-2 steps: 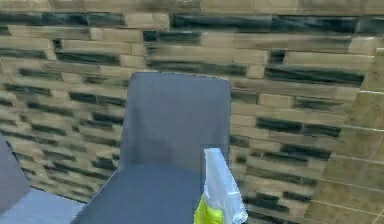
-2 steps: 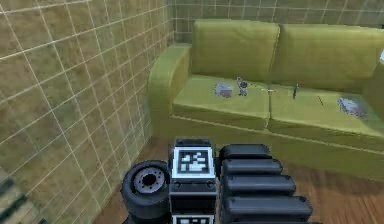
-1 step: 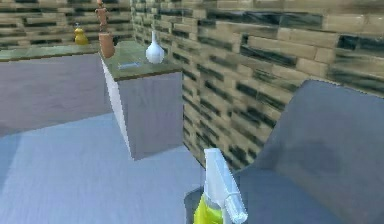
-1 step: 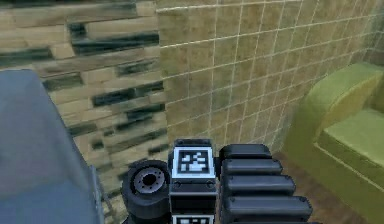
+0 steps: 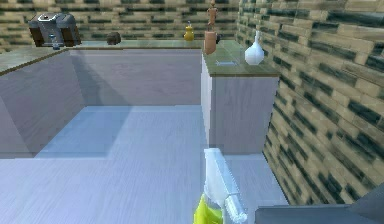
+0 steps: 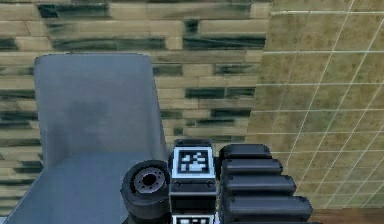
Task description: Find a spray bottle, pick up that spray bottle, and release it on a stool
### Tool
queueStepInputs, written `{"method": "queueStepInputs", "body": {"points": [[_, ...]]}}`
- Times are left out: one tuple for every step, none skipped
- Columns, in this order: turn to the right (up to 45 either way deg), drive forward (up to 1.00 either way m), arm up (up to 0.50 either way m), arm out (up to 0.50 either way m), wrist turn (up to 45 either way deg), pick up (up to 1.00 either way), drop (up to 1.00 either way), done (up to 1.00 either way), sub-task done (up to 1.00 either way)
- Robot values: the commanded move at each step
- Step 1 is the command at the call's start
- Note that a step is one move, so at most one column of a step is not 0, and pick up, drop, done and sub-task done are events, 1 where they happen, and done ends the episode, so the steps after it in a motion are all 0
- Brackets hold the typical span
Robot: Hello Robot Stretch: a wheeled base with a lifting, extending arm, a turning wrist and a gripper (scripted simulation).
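Pale floor [image 5: 120,175], spray bottle [image 5: 221,186] partly off-frame

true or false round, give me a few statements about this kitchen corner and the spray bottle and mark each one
1. A white round-bellied vase stands on the grey counter by the brick wall. True.
2. The white and yellow spray bottle sits on that counter beside the vase. False: it is at the forward view's bottom edge, well nearer than the counter.
3. A dark boxy appliance rests on the countertop at the forward view's top left. True.
4. The walls are plain white plaster. False: they are brick, with tan tiles at the arm side view's right.
5. A smooth grey seat lies left of the dark arm. True.
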Motion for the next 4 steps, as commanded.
{"method": "queueStepInputs", "body": {"points": [[0.0,0.0,0.0,0.24,0.0,0.0,0.0,0.0,0.0],[0.0,0.0,0.0,0.0,39.0,0.0,0.0,0.0,0.0],[0.0,0.0,-0.3,0.0,0.0,0.0,0.0,0.0,0.0],[0.0,0.0,0.0,0.0,0.0,0.0,1.0,0.0,0.0]]}}
